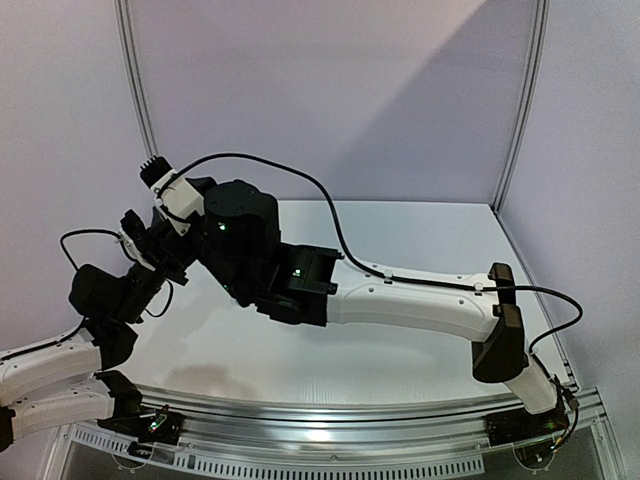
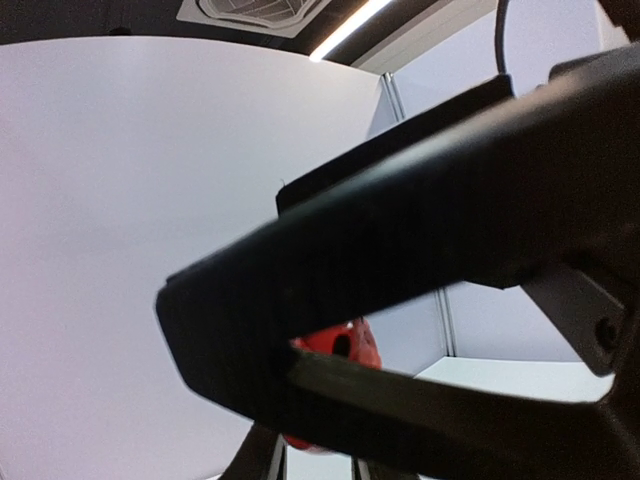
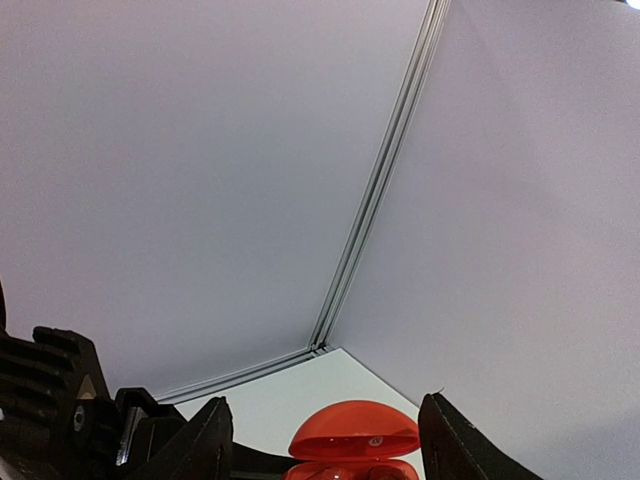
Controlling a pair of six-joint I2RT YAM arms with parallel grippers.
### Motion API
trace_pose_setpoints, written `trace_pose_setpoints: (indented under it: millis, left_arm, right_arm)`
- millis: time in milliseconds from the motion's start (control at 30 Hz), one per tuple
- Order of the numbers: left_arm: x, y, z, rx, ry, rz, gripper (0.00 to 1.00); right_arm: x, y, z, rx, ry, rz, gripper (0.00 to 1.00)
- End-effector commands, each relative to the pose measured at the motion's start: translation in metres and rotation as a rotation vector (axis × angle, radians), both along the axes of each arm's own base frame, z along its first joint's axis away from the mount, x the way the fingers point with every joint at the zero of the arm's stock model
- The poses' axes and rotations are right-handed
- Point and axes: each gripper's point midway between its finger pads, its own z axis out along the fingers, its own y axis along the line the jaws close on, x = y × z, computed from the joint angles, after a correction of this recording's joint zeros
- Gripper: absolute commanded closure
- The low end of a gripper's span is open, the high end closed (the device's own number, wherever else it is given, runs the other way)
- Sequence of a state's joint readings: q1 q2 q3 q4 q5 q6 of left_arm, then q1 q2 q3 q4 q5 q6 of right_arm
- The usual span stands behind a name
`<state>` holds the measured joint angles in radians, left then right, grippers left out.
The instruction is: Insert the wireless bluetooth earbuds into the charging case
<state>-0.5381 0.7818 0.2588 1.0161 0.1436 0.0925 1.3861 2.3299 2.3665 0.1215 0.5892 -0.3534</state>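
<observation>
Overhead view: the left arm rises from the lower left of the frame and the right arm stretches from the lower right across the white table. Their wrists meet at centre left, raised above the tabletop, where the black housings overlap and hide both sets of fingertips. Right wrist view: the red charging case sits at the bottom centre of the frame with its domed lid tipped up. It lies between the two black fingers of the right gripper, which are spread to either side of it. The finger at the right of the frame lies just beside the case's edge, while a gap separates the case from the finger at the left. Whether either one presses on the case cannot be told, since the base is cut off by the lower frame edge. Pale walls and a metal corner post fill the rest of this view. Left wrist view: the fingers of the left gripper fill the right and lower frame and are slightly apart at their tips. What they pinch, if anything, cannot be told. The case shows as a red patch through the wedge-shaped gap between them, at lower centre. No earbud can be picked out in any view.
</observation>
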Motion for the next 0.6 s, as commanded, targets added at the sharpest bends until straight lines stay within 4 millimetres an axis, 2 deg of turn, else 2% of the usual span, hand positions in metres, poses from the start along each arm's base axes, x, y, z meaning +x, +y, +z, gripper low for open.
trace_pose_setpoints:
  millis: [0, 567]
  left_arm:
    - [-0.0001, 0.0018, 0.0047, -0.016, 0.008, -0.012, 1.0]
    - [0.0015, 0.0033, 0.0045, -0.012, 0.005, 0.003, 1.0]
  right_arm:
    - [0.0043, -0.0123, 0.0295, 0.061, -0.015, -0.015, 0.35]
    - [-0.0024, -0.0164, 0.0393, 0.076, 0.008, 0.017, 0.32]
